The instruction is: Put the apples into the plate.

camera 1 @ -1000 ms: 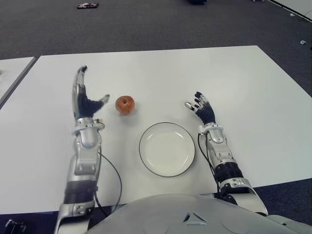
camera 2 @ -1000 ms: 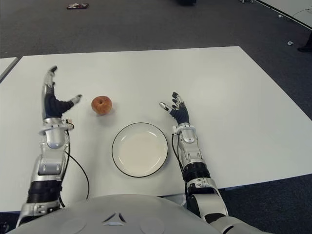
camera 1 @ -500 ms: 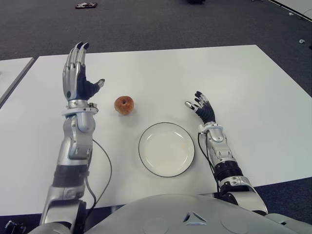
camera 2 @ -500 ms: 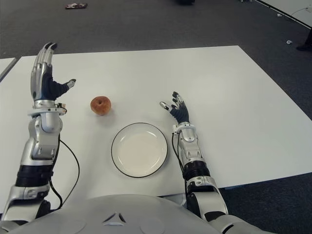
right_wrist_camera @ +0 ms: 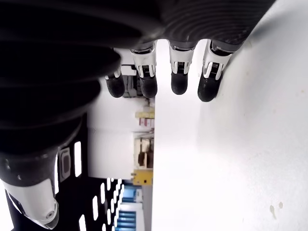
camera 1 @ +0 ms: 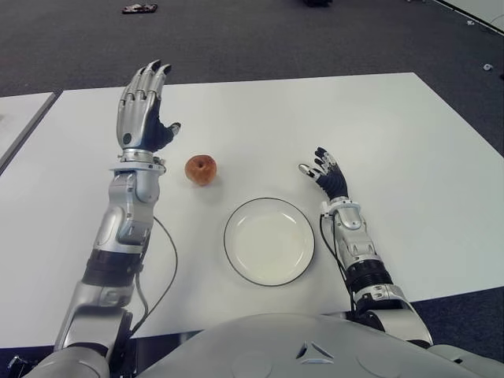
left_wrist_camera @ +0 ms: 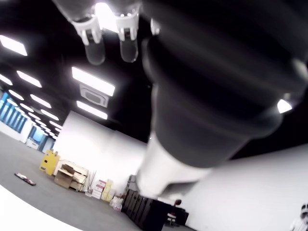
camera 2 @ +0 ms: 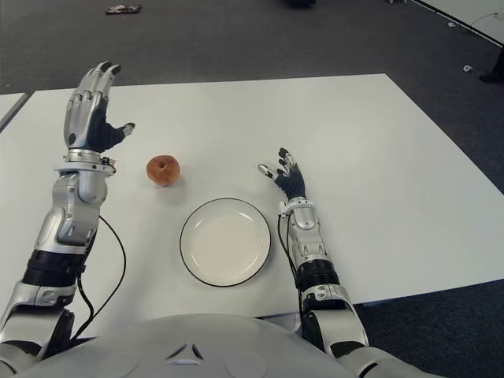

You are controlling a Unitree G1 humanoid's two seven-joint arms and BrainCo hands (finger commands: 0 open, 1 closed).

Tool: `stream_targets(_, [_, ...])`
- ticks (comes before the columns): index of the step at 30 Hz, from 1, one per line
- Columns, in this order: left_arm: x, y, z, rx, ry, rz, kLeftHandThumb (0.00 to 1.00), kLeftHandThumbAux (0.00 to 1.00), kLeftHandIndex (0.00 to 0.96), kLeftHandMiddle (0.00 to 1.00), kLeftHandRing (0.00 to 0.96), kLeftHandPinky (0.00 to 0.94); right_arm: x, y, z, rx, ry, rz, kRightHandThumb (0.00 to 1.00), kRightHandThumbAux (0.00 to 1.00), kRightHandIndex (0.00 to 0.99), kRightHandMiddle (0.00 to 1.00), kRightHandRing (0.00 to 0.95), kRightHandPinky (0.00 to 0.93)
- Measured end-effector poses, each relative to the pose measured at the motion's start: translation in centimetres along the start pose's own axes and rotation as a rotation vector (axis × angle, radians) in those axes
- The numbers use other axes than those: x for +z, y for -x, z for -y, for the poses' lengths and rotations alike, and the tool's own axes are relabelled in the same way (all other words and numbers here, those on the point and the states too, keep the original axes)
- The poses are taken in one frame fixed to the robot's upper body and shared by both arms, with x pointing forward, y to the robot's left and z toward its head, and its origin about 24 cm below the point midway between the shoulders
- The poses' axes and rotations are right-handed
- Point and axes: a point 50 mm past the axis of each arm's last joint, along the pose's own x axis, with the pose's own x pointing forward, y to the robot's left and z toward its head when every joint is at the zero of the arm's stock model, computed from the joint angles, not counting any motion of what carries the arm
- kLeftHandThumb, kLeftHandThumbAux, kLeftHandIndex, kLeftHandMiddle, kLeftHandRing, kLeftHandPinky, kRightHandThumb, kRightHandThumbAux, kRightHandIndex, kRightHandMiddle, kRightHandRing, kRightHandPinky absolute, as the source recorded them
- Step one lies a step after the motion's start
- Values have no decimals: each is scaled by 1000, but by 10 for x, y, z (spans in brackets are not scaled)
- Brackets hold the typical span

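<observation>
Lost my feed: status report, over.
Left hand open, raised left of apple. Right hand open, right of plate. Apple on table, plate empty. Path clear.

left hand (camera 1: 142,110): lifts off its spot just left of the apple (camera 1: 201,169) and now sits higher and further out over the table (camera 1: 394,134) | rotation: goes from edge-on to the back of the hand facing the head camera (fingers stretched out, holding nothing) | forearm: raised along with it
</observation>
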Motion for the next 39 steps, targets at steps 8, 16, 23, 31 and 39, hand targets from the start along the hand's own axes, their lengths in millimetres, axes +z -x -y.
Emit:
stream_targets(8, [11,-13,11,-85,-80,63,112,280,0,0,0,0,0,0,-1,-1,-1,0,90,690,0,0,2,58])
stream_targets(16, [23,-15,28,-179,-99,142,119,262,0,0,0,19,0,-1,-1,-6,-1,2,92,702,0,0,3,54])
stream_targets(23, [31,-9,41,-292,-60,213,143,243,0,0,0,27,-1,-1,-1,-8,-2,-3,94,709,0,0,2,43])
stream_targets(31, [28,-1,44,-488,91,250,144,234,0,0,0,1,-2,-1,-1,-11,-2,-8,102,705,0,0,0,37])
stream_targets(39, [26,4,44,-586,171,245,135,234,0,0,0,0,-3,-1,-1,-14,-2,-10,109,695,0,0,0,24])
